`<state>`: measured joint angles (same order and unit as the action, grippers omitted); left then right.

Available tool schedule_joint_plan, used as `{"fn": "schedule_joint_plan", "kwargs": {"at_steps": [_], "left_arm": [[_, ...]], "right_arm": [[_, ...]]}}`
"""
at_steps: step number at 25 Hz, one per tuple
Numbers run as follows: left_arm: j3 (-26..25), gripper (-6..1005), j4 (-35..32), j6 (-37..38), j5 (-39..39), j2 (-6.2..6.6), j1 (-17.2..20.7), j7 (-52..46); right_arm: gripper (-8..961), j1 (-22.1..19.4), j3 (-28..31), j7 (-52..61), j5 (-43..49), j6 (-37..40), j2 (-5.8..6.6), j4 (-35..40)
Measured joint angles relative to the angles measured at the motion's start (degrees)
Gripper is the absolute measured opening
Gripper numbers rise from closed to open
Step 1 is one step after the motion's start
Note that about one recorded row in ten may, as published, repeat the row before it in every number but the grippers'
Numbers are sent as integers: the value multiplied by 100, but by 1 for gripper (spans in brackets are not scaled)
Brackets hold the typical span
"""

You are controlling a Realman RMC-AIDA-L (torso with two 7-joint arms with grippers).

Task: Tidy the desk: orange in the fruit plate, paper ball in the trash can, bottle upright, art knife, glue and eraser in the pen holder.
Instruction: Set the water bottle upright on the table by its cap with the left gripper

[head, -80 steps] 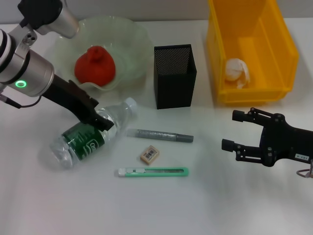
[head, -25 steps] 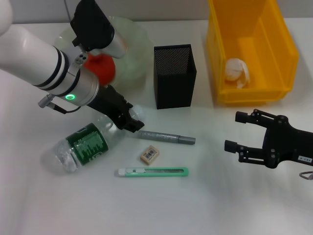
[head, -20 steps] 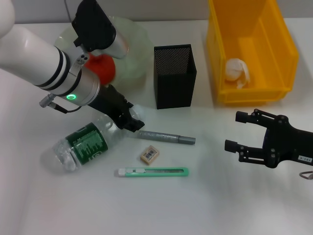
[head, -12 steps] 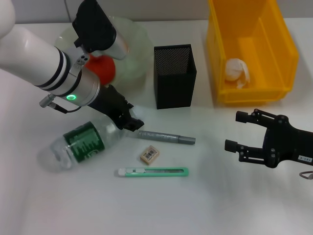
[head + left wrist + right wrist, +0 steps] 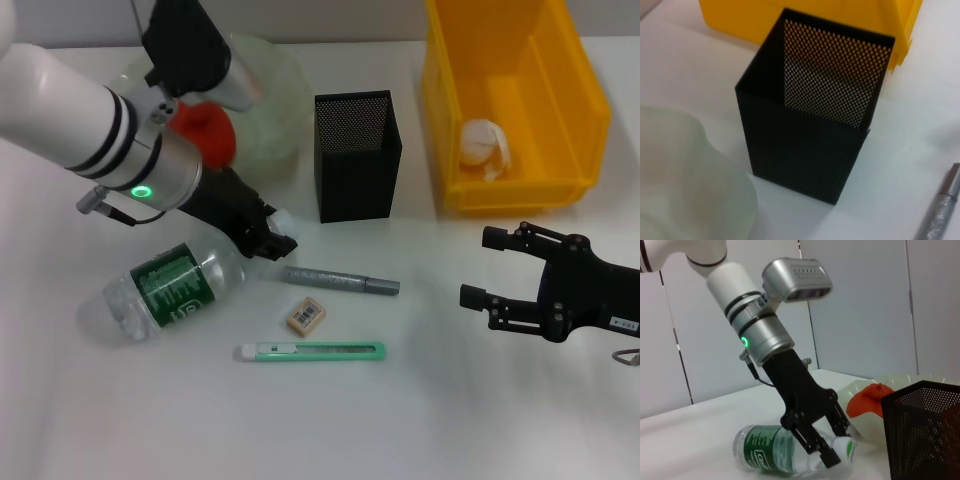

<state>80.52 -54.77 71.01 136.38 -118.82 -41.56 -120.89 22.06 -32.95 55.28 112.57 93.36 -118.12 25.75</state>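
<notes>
While my left gripper (image 5: 268, 240) clamps its fingers on the lying bottle's (image 5: 165, 290) neck, my right gripper (image 5: 490, 268) hangs open at four o'clock over the bench (image 5: 450, 410).

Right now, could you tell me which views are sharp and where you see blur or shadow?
Head view: sharp and evenly lit, with soft shadows beside the pen holder and under the bottle. Left wrist view: the pen holder is fairly sharp, the fruit plate at the edge is blurred. Right wrist view: the left pincer at the bottle's cap is clear.
</notes>
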Motion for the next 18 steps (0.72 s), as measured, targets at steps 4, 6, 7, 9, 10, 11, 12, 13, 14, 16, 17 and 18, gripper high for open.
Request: {"fn": "schedule_joint_plan", "kwargs": {"at_steps": [4,6,7,9,10,11,12,13,14,16,17,18], "left_arm": [[-218,443,-663,344,-135,26,264,42],[-282,443,-843,430,-136,26,335,46],[-381,442,-1143,567,-137,27,444,48],[-422,442,-1274,629,-138,26,493,49],[-464,442,-1419,693,-141,26,539,49],[-508,441,-1533,759,-142,26,577,49],[-608,441,-1723,885,-143,26,637,49],[-608,441,-1723,885,-143,26,637,49],[-667,441,-1798,944,-145,26,659,49],[-780,442,-1944,1055,-145,26,701,49],[-860,442,-2075,1146,-146,27,754,49],[-860,442,-2075,1146,-146,27,754,49]], "right_arm": [[823,0,0,0,-3,-2,0,0],[823,0,0,0,-4,-2,0,-2],[823,0,0,0,-5,-2,-3,-5],[823,2,-1,0,-6,1,-8,-5],[823,7,-1,0,-7,3,-9,-6],[823,7,-1,0,-7,3,-9,-6],[823,21,-3,0,-6,5,-9,-14],[823,21,-3,0,-6,5,-9,-14],[824,24,-9,0,-4,5,-10,-18],[824,31,-28,0,5,0,-15,-18],[824,41,-36,0,15,-6,-17,-20],[824,41,-36,0,15,-6,-17,-20]]}}
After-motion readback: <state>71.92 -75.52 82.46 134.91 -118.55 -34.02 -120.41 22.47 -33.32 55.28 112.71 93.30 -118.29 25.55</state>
